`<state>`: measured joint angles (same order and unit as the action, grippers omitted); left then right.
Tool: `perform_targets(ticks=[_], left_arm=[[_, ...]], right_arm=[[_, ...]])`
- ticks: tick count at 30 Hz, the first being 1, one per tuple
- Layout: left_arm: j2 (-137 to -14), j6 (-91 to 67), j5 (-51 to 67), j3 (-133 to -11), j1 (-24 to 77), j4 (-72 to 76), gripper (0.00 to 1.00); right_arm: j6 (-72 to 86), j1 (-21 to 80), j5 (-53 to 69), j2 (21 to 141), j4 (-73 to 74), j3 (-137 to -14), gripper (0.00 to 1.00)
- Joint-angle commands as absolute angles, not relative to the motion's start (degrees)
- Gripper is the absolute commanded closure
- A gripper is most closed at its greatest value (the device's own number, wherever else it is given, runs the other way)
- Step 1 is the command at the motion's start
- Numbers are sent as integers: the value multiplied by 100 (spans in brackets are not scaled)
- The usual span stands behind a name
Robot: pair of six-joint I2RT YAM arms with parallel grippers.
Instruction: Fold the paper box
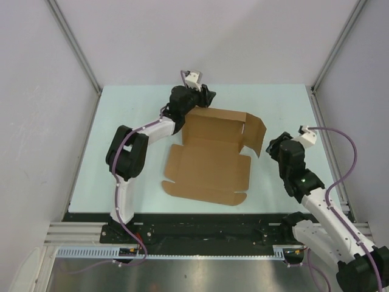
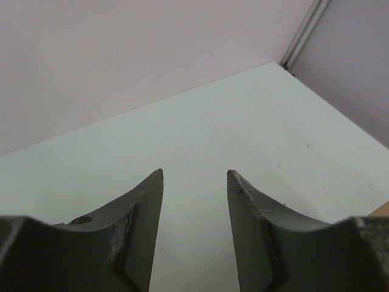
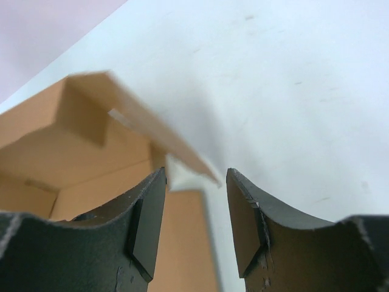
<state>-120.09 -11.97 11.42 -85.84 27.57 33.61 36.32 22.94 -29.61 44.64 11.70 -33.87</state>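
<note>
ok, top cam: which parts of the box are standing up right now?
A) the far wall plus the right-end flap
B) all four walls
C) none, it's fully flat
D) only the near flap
A: on the paper box the far wall and the right-end flap stand raised, while the near panel lies flat on the table.

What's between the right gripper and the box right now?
Nothing but a sliver of bare table. The top view shows the right gripper beside the raised flap of the box; the wrist view shows open jaws.
</note>
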Motion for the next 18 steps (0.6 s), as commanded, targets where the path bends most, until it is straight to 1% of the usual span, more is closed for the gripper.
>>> perform_targets(ticks=[1, 3, 4, 5, 7, 9, 11, 14, 15, 16, 18], left_arm=[[-11760, -1230, 1327, -8833, 2725, 3463, 48], [-11524, -1239, 1318, -8623, 2725, 3541, 49], [-11392, -1239, 1266, -8265, 2725, 3777, 49], [-11243, -1248, 1240, -8044, 2725, 3927, 49], [-10777, -1240, 1274, -7483, 2725, 4279, 46], [-10495, -864, 1222, -7217, 2786, 4246, 41], [-10091, -381, 1047, -6918, 2935, 4096, 39], [-9590, 263, 731, -6470, 3093, 4130, 30], [-9476, 394, 730, -6399, 3102, 4157, 10], [-9388, 474, 756, -6329, 3111, 4140, 0], [-9185, 771, 817, -6276, 3173, 4070, 0]], right_arm=[[3638, 1498, -3139, 4657, 906, -3560, 50], [3674, 1144, -2779, 4833, 765, -3560, 50], [3691, 942, -2560, 5008, 660, -3560, 50], [3691, 871, -2488, 5114, 607, -3551, 50], [3604, 791, -2294, 5395, 423, -3560, 50], [3560, 782, -2189, 5501, 317, -3560, 49], [3481, 782, -2153, 5624, 246, -3560, 48], [3410, 773, -2110, 5756, 141, -3551, 48], [3419, 765, -2066, 5800, 88, -3551, 48], [3410, 765, -2039, 5836, 62, -3559, 48], [3471, 738, -1943, 5967, -121, -3551, 48]])
